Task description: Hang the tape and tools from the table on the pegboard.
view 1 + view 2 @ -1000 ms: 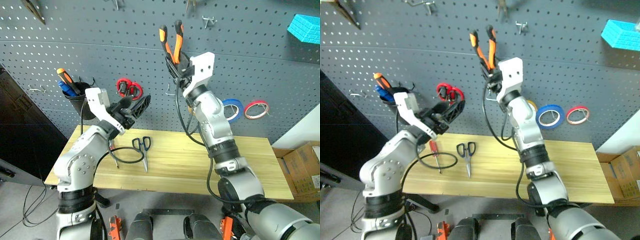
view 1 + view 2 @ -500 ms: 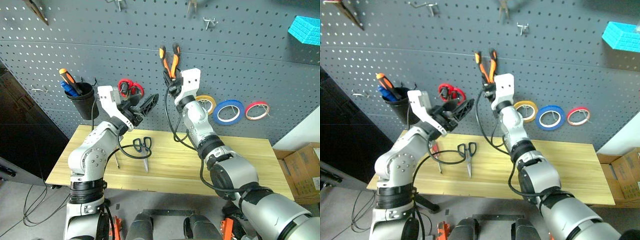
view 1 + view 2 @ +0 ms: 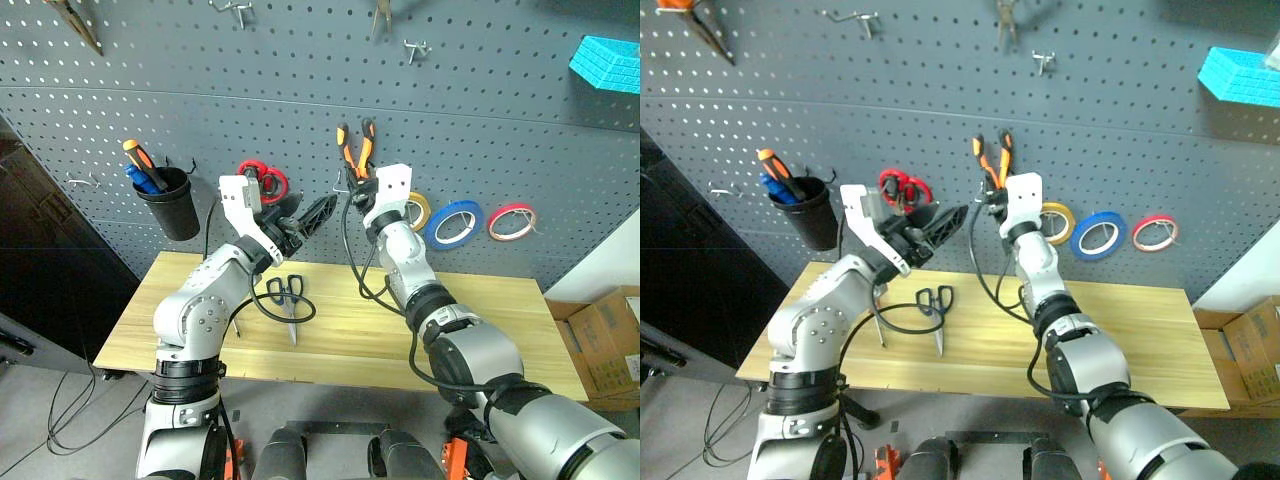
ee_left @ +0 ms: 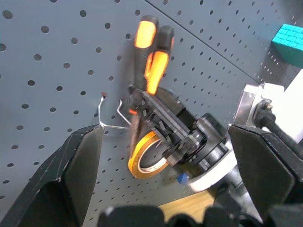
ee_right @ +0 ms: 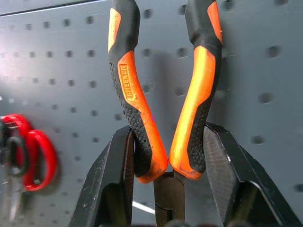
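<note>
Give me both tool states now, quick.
Left tool: open, holding nothing.
Right tool: closed on the pliers, handles up by the pegboard.

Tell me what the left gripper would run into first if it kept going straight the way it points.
Probably the right gripper holding the pliers, which sit between the left gripper's open fingers against the pegboard; depth is unclear, so it may reach the board first.

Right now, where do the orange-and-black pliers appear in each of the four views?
Left eye: pliers upper centre, handles up, above the right gripper.
Right eye: upper centre.
Left wrist: upper centre.
Right wrist: centre, between the fingers.
Shared landmark: pegboard.
</note>
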